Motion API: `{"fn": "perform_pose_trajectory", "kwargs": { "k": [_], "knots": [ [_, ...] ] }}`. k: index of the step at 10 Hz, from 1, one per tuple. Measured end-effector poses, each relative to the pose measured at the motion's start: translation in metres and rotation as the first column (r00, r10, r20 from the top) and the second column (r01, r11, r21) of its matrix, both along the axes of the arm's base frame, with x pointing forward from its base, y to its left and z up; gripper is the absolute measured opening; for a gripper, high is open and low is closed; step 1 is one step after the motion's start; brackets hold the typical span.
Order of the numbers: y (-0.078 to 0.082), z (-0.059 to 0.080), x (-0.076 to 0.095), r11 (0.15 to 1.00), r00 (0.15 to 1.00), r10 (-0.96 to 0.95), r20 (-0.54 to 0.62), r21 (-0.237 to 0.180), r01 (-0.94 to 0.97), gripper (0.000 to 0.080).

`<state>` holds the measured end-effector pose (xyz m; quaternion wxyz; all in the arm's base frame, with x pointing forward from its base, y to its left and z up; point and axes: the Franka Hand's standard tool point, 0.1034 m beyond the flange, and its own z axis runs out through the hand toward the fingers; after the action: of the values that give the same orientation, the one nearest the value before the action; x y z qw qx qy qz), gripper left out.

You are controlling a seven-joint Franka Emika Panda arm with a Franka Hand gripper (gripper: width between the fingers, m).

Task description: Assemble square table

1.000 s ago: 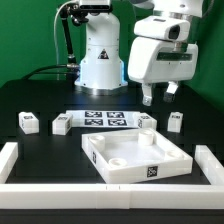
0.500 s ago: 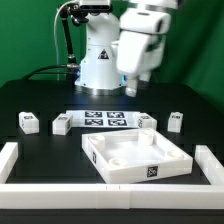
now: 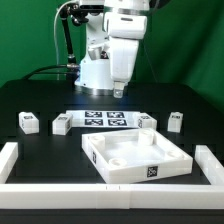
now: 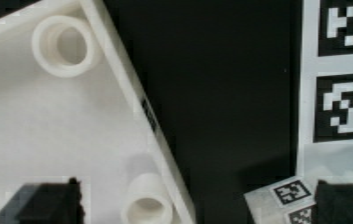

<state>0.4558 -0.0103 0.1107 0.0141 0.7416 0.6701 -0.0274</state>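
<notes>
Gripper (image 3: pixel 118 91) hangs in the air, jaws wide apart and empty. Below it, the square table top (image 3: pixel 125 172) lies beside the marker board (image 3: pixel 105 118), with loose legs (image 3: pixel 61 124) flanking the board.

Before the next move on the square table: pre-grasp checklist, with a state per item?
1. Gripper open, holding nothing: ok.
2. Tabletop flat, rim up, sockets in view empty: ok.
3. Four legs in sight, loose: ok. In the exterior view, outer left leg and inner left leg, inner right leg and outer right leg flank the marker board.
4. Gripper lined up on a leg: not ok. It hangs high, with no leg between its fingers.
5. Which way each leg's ends face: cannot tell, too small.
</notes>
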Motion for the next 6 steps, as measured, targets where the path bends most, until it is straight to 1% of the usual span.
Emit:
{"fn": "perform_pose_trajectory", "kwargs": {
  "k": [1, 2, 3, 4, 5, 6],
  "knots": [
    [-0.001, -0.001, 0.000, 1.000, 1.000, -0.002, -0.002, 0.000, 0.002, 0.0649],
    [-0.001, -0.006, 0.004, 0.999, 0.999, 0.048, -0.007, 0.006, -0.048, 0.0649],
    [-0.003, -0.011, 0.011, 0.994, 0.994, 0.110, -0.002, 0.015, -0.110, 0.0649],
    [-0.006, -0.017, 0.021, 0.984, 0.984, 0.176, 0.008, 0.037, -0.176, 0.0649],
    [-0.003, -0.023, 0.026, 0.982, 0.983, 0.184, 0.021, 0.047, -0.185, 0.0649],
    [0.004, -0.031, 0.024, 0.980, 0.981, 0.188, 0.043, 0.051, -0.190, 0.0649]
  ]
}}
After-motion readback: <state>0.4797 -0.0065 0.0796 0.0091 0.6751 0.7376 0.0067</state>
